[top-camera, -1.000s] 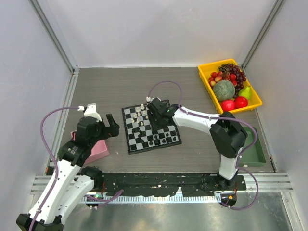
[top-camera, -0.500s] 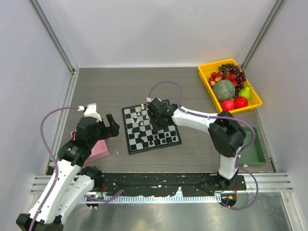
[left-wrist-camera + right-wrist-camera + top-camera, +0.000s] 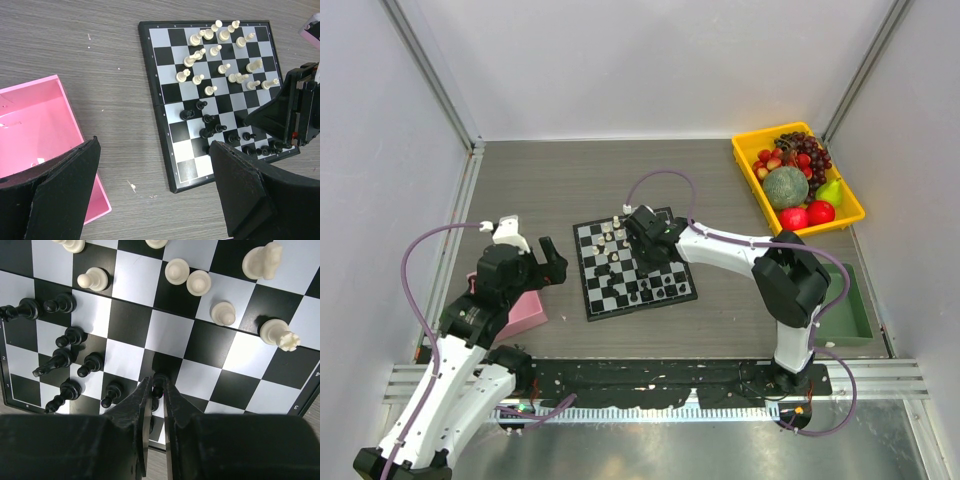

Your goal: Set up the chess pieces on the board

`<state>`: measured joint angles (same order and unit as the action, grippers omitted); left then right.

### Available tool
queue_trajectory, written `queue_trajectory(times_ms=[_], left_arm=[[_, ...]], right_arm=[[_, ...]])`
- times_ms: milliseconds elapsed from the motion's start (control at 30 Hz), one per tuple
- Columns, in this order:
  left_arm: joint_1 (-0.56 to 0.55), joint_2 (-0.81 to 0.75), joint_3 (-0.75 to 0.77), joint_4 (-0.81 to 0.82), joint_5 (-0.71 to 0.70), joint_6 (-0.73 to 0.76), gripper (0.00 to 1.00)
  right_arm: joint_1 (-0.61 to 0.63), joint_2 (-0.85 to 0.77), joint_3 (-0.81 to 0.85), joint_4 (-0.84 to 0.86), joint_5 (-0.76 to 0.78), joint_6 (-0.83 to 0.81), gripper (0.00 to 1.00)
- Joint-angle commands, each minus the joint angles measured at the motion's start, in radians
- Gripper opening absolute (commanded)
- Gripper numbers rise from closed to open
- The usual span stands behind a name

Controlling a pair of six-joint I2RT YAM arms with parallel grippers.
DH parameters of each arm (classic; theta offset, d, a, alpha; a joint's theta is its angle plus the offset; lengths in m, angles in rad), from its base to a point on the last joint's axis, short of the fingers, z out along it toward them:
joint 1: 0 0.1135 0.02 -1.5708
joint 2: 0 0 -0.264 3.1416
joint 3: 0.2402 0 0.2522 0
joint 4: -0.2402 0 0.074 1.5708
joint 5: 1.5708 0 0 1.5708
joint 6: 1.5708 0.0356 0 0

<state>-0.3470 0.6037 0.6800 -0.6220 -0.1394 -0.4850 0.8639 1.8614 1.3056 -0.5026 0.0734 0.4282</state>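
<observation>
The board [image 3: 588,300] lies mid-table, with white chess pieces [image 3: 610,235] on its far half and black ones [image 3: 655,290] on its near half. My right gripper [image 3: 640,232] hangs over the board's right side. In the right wrist view its fingertips [image 3: 148,379] pinch a small black piece [image 3: 158,385] standing on the board [image 3: 170,332], so the right gripper [image 3: 157,379] is shut on it. Other black pieces [image 3: 65,357] stand to its left, white pieces [image 3: 192,280] above. My left gripper [image 3: 155,145] stands wide open and empty above the table left of the board.
A pink box [image 3: 525,312] sits left of the board, under the left arm; the left wrist view shows the pink box [image 3: 35,120] beside the left finger. A yellow tray [image 3: 745,150] of fruit stands at the far right. A green tray [image 3: 857,312] lies near the right arm's base.
The right gripper's jaws have narrowed onto the black piece, and the arm has edged slightly left over the board. The left arm has barely moved.
</observation>
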Motion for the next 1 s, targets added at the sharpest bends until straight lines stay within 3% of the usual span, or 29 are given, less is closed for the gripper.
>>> queue_trajectory(times_ms=[0, 433, 967], left_arm=[[-0.001, -0.009, 0.012, 0.016, -0.019, 0.013, 1.00], [-0.001, -0.012, 0.016, 0.012, -0.020, 0.013, 1.00], [-0.001, -0.009, 0.023, 0.012, -0.016, 0.016, 1.00]], right_arm=[[0.006, -0.030, 0.017, -0.001, 0.028, 0.000, 0.18], [0.001, -0.088, -0.022, -0.011, 0.112, 0.001, 0.14], [0.000, -0.163, -0.135, 0.018, 0.092, 0.023, 0.14]])
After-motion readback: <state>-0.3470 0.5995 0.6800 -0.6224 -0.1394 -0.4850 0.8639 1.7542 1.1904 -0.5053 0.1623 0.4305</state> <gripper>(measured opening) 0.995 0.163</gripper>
